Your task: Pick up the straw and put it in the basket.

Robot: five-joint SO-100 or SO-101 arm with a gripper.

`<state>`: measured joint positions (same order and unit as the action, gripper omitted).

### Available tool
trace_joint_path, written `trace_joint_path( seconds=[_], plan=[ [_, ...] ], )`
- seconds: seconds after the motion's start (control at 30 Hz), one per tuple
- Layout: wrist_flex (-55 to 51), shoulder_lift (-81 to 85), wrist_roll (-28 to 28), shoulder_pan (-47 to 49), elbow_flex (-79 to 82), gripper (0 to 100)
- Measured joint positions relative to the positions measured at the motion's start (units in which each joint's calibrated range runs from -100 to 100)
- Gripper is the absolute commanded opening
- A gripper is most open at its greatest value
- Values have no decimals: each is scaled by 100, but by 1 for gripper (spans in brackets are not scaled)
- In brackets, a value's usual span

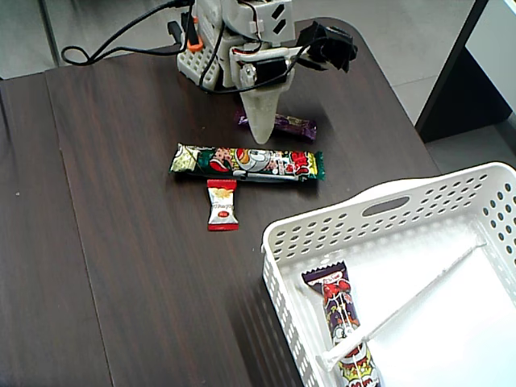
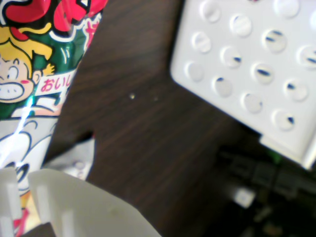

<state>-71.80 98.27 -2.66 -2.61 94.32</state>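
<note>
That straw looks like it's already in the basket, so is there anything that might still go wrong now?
The straw lies slantwise in the basket, one end up near the far wall, so a knock to the basket might shift it. The gripper hangs low over the long candy bar and might nudge or snag it when the arm moves.

Dark wood-grain worktop bearing a long green-and-red candy bar, small red-and-white candy, purple bar, white perforated basket lower right.
</note>
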Motion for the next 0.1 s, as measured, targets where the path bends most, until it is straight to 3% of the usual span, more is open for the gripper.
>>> trace_joint_path(
  seconds=[0.1],
  plan=[
    [0,0,0,0,0,1]
  ],
)
